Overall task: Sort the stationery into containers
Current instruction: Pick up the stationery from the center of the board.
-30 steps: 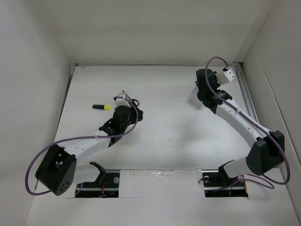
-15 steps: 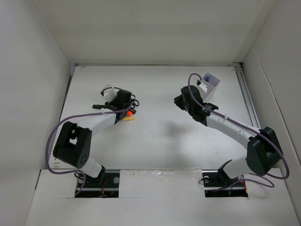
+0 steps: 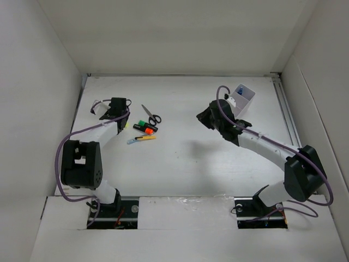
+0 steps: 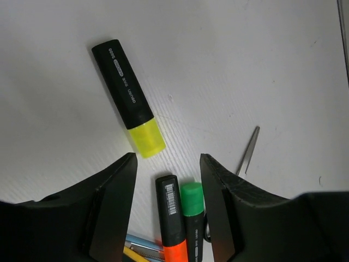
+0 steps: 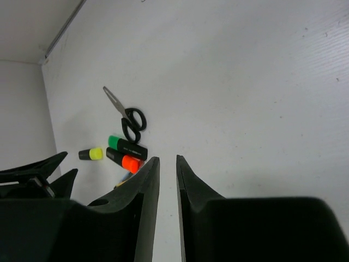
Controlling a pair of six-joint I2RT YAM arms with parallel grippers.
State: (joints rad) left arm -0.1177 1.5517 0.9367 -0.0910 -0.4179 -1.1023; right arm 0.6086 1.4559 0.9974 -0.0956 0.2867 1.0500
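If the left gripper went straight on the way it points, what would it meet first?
Likely the yellow-capped highlighter, lying just ahead of the open left gripper; depth is unclear, so it could touch the table beside it.

White arm links w/ black joints, purple cables, black fingers (image 4: pixel 114 207).

Scissors (image 3: pixel 151 114): black handles, silver blades shut, flat on table left of centre, blades pointing far-left. Just near them, green highlighter (image 3: pixel 143 124) and orange highlighter (image 3: pixel 146 129) lie side by side, touching. Black marker with yellow cap (image 4: pixel 128 98) lies left of these. Yellow pen (image 3: pixel 146 138) and light-blue pen (image 3: pixel 131 141) nearest. White bin (image 3: pixel 244 99) far right, upright, blue item inside.
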